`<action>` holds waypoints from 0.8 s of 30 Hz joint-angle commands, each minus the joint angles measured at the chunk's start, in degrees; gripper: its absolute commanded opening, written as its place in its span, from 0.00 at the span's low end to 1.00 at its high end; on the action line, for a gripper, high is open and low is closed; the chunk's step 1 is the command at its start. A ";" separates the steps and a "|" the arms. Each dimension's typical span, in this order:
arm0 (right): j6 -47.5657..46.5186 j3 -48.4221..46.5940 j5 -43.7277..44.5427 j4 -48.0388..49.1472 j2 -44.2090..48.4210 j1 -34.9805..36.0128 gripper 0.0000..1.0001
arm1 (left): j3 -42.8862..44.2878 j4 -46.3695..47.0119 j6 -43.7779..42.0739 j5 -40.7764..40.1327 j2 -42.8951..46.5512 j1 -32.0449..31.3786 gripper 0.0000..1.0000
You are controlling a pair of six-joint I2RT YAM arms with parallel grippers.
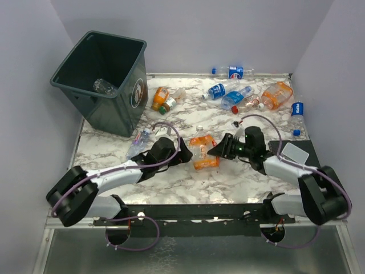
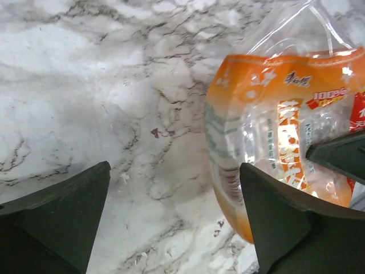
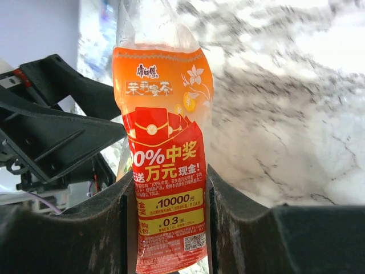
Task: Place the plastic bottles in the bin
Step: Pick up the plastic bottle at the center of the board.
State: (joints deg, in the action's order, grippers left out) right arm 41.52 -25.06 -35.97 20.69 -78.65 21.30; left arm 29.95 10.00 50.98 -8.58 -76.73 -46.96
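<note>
Top view: the bin (image 1: 108,111) stands at the far left of the marble table (image 1: 171,182), with one clear bottle (image 1: 104,87) inside it. Loose bottles (image 1: 235,97) are scattered along the far edge and far right. An orange one and a green-capped one lie just beside the bin, and a clear one (image 1: 139,140) is near the left arm. Mid-table, an orange-labelled bottle (image 1: 203,153) sits between the left gripper (image 1: 187,153) and the right gripper (image 1: 219,149). From above we cannot tell how either pair of jaws stands.

Right wrist view settles one: the right gripper pinches that bottle, both fingers (image 3: 85,234) pressed against the sides of the label, the clear neck end pointing away from the wrist. The left gripper shows there as a dark shape close on the left.

Left wrist view settles the other: the left gripper is spread wide over bare marble. The bottle lies at its right-hand finger (image 2: 285,228), partly behind it, and we cannot tell whether they touch. A dark fingertip of the right gripper pokes in at the right edge, against the label.
</note>
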 commanded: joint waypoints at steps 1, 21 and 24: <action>-7.67 0.68 6.89 -4.41 14.76 0.32 0.28 | 3.47 -4.47 -4.06 -2.97 10.78 0.29 0.99; -15.33 2.05 8.07 -3.62 43.77 2.47 0.30 | 37.06 4.87 -22.89 25.78 5.40 1.11 0.99; -15.38 1.95 8.18 -3.95 43.84 2.54 0.30 | 39.47 3.38 -21.53 28.90 1.11 1.14 0.95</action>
State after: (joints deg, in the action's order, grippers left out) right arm 27.27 -23.55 -27.20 15.77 -35.07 23.40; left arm 66.65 16.99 29.69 9.21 -70.67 -45.82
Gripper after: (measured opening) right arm 0.413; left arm 0.982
